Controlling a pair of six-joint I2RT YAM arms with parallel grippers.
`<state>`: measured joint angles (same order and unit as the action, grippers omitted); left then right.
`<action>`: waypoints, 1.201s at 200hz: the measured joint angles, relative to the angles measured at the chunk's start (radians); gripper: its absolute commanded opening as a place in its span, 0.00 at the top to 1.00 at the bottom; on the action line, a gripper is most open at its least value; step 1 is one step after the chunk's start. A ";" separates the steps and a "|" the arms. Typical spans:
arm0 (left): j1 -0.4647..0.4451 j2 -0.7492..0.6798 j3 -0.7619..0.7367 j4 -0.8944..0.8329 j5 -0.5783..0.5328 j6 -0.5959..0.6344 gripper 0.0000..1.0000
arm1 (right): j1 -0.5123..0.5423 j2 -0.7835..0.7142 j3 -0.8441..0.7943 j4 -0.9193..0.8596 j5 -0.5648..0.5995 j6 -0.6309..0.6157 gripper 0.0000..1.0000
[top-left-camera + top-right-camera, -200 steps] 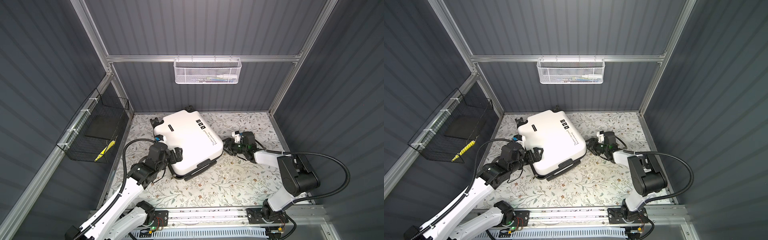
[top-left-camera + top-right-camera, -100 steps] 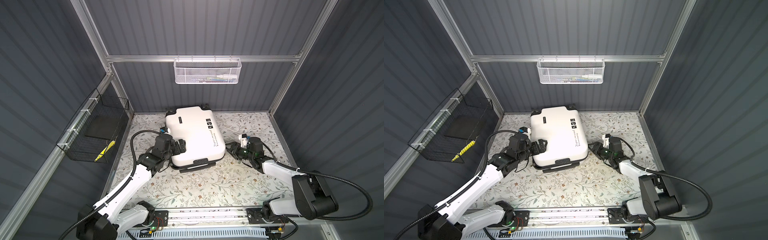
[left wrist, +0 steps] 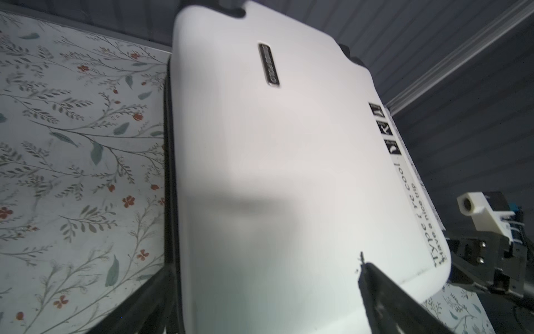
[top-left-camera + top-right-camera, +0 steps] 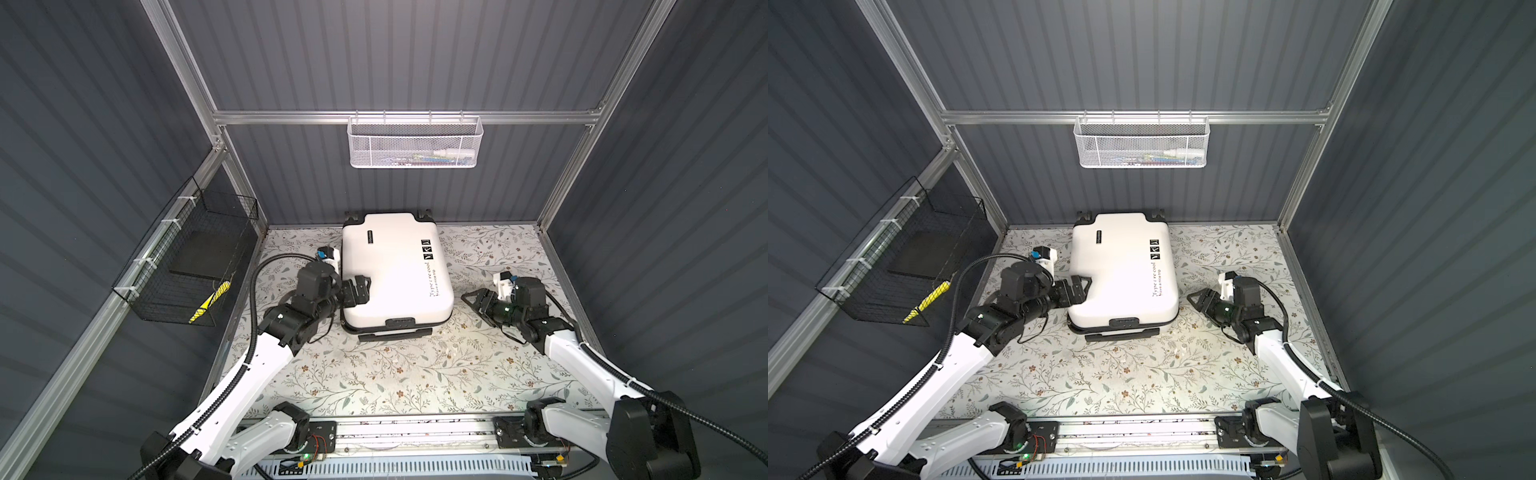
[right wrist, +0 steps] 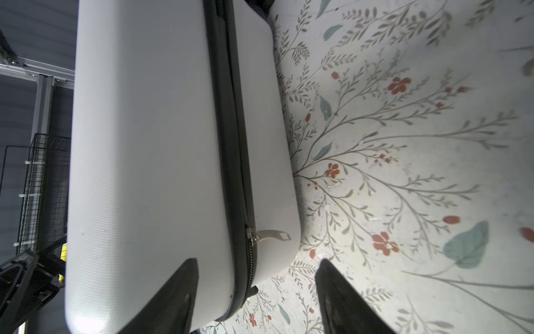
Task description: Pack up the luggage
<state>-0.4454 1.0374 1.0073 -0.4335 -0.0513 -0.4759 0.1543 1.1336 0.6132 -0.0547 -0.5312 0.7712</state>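
Note:
The luggage (image 4: 395, 266) (image 4: 1121, 266) is a white hard-shell suitcase. It lies flat and zipped at the back middle of the floral table, wheels toward the back wall and black handle (image 4: 395, 334) toward the front. My left gripper (image 4: 358, 291) (image 4: 1079, 290) is open at its left edge. In the left wrist view the shell (image 3: 274, 173) fills the space between the fingers (image 3: 384, 295). My right gripper (image 4: 471, 298) (image 4: 1196, 299) is open just right of the luggage, apart from it. The right wrist view shows the zipper pull (image 5: 271, 234) ahead of the gripper (image 5: 257, 261).
A white mesh basket (image 4: 415, 143) holding small items hangs on the back rail. A black wire basket (image 4: 187, 266) with a yellow thing (image 4: 208, 303) hangs on the left wall. Bare floral table (image 4: 395, 374) lies in front of the luggage.
The luggage has turned from a diagonal to square with the back wall and slid back. My left gripper followed its left edge. The right arm swung outward and its jaws widened.

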 measured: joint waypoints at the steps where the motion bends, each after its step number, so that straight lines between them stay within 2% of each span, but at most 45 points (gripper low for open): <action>1: 0.006 0.002 0.003 0.000 0.000 0.002 0.00 | 0.000 0.000 0.002 -0.003 0.000 -0.002 0.31; 46: 0.136 0.128 0.069 -0.005 0.071 0.047 0.00 | 0.000 0.027 0.105 -0.113 0.051 -0.090 0.31; 73: 0.249 0.198 0.056 0.050 0.195 0.041 0.00 | 0.011 0.051 0.124 -0.151 0.073 -0.118 0.31; 107: 0.373 0.211 -0.050 0.209 0.377 -0.034 0.00 | 0.047 0.071 0.129 -0.179 0.095 -0.134 0.31; 169: 0.428 0.218 -0.253 0.505 0.582 -0.229 0.00 | 0.106 0.089 0.139 -0.187 0.129 -0.136 0.31; 240: 0.440 0.271 -0.320 0.743 0.669 -0.371 0.00 | 0.132 0.112 0.176 -0.206 0.165 -0.136 0.31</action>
<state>-0.0055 1.3087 0.6868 0.3099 0.6178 -0.8471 0.2863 1.2457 0.7895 -0.2604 -0.3660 0.6353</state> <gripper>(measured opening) 0.997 0.695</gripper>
